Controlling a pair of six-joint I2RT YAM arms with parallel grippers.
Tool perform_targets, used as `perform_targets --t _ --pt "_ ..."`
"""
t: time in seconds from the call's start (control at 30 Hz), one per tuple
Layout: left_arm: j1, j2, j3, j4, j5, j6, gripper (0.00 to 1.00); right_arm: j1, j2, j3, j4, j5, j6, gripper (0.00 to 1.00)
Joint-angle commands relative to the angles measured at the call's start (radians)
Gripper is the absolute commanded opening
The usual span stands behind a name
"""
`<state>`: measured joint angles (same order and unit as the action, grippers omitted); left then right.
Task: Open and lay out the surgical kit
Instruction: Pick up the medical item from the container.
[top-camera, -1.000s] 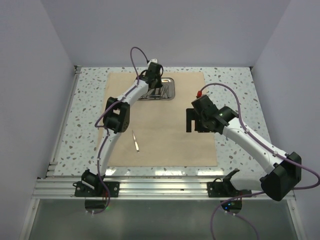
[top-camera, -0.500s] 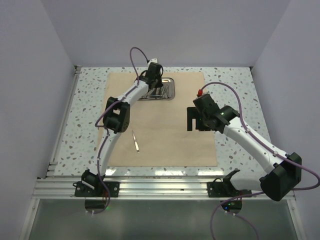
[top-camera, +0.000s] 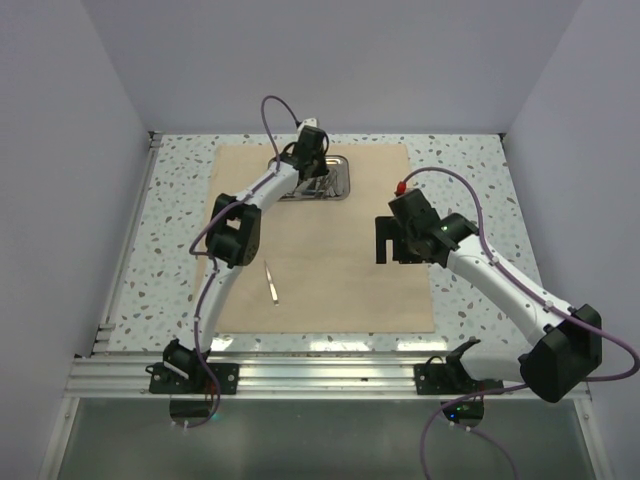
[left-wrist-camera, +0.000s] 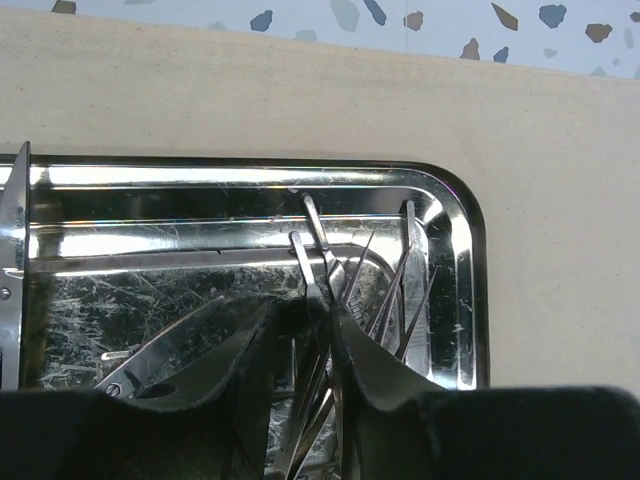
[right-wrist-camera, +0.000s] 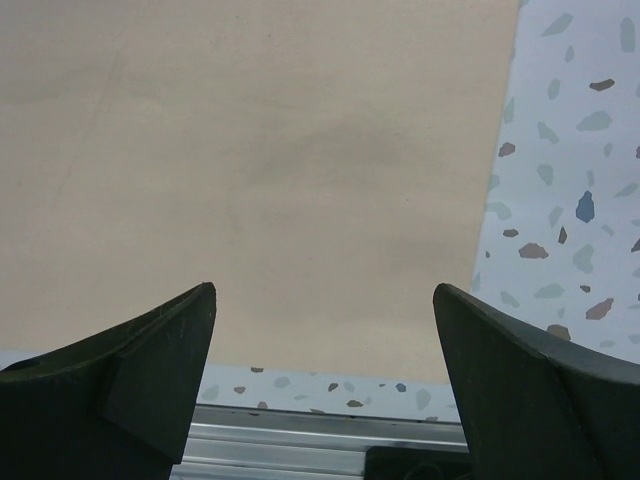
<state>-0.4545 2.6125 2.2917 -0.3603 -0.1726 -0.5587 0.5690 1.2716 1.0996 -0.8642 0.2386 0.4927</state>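
Lying flat on the speckled desk (top-camera: 170, 230), the beige cloth wrap (top-camera: 340, 270) is carrying one loose silver tool (top-camera: 271, 283) toward its left. At the far edge, the left gripper (left-wrist-camera: 310, 310) is reaching into the steel tray (left-wrist-camera: 470, 280), its fingers (left-wrist-camera: 240, 360) part open over the crowded thin instruments (left-wrist-camera: 405, 285). Further right, the right gripper (right-wrist-camera: 325, 300) is hovering over the cloth's right edge, spread wide.

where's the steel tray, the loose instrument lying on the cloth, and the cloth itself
steel tray (top-camera: 341, 178), top view, its bare right side
loose instrument (top-camera: 271, 282), top view, middle of its shaft
cloth (top-camera: 340, 265), top view, bare middle area
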Motion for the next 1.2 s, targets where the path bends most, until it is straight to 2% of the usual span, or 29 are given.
perform_targets --t 0.0,0.27,0.63,0.97,1.17 --pt "-0.006 -0.107 -0.006 0.069 0.004 -0.033 0.31 -0.008 -0.02 -0.009 0.03 -0.016 -0.025 0.94" --pt "-0.006 -0.105 0.012 0.073 0.018 -0.027 0.31 -0.011 -0.018 -0.018 0.037 -0.019 -0.037 0.94" --pt "-0.03 -0.045 0.035 0.004 0.058 0.052 0.3 -0.02 -0.017 -0.023 0.045 -0.022 -0.04 0.94" --pt "-0.052 0.02 0.066 -0.169 -0.103 0.1 0.27 -0.023 -0.034 -0.037 0.048 -0.03 -0.034 0.94" --pt "-0.052 0.031 0.048 -0.22 -0.12 0.114 0.24 -0.024 -0.035 -0.041 0.05 -0.041 -0.029 0.94"
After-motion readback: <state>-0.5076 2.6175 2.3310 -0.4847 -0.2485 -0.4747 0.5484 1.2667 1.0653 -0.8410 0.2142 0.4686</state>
